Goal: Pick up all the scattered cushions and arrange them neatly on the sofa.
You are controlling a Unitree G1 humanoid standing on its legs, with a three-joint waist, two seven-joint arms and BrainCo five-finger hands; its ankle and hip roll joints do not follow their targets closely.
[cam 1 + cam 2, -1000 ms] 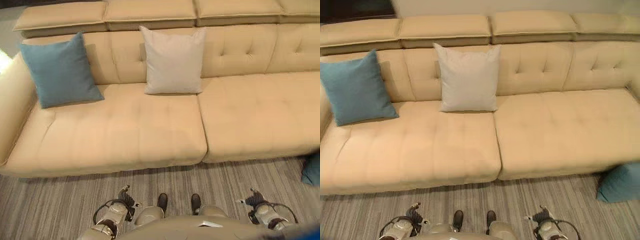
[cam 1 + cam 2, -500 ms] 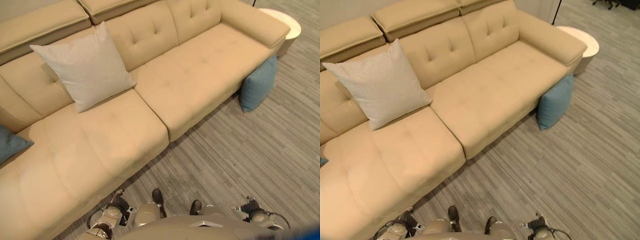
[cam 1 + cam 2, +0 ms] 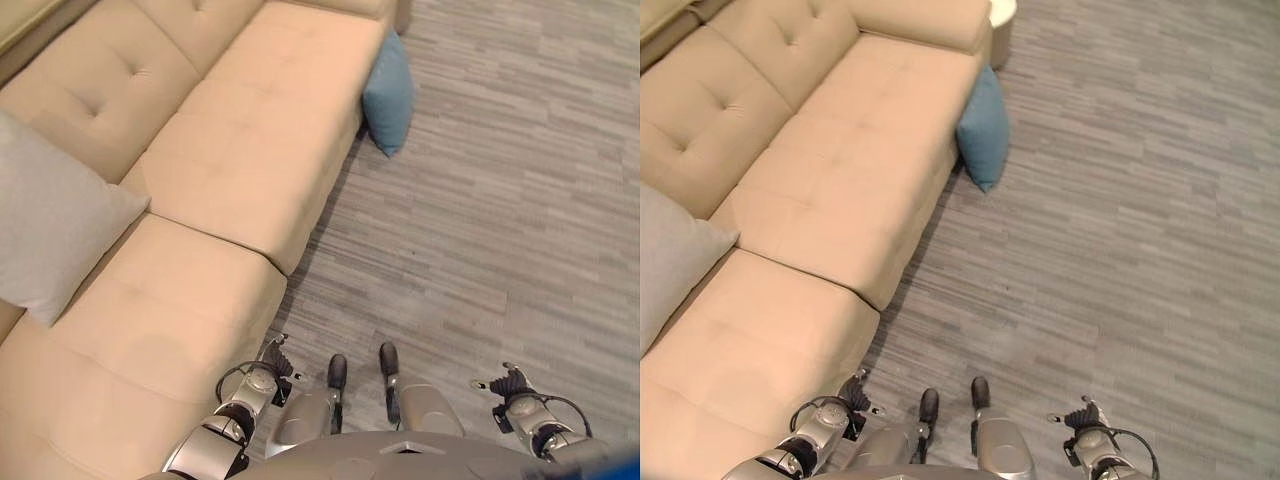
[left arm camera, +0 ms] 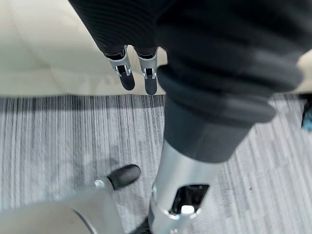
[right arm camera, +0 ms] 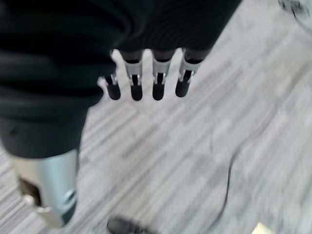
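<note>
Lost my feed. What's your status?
Both hands, left and right, open and empty. Blue cushion on floor against sofa. Grey cushion on seat.

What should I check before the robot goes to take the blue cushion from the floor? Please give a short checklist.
1. Blue cushion located: ok, it leans on the sofa front, standing on the floor.
2. Path to it free: ok, bare floor between.
3. Left hand empty: ok, fingers straight, holding nothing.
4. Right hand empty: ok, fingers straight.
5. Cushion within reach: not ok, it is far ahead.
6. Free seat for it: ok, beside the grey cushion.
</note>
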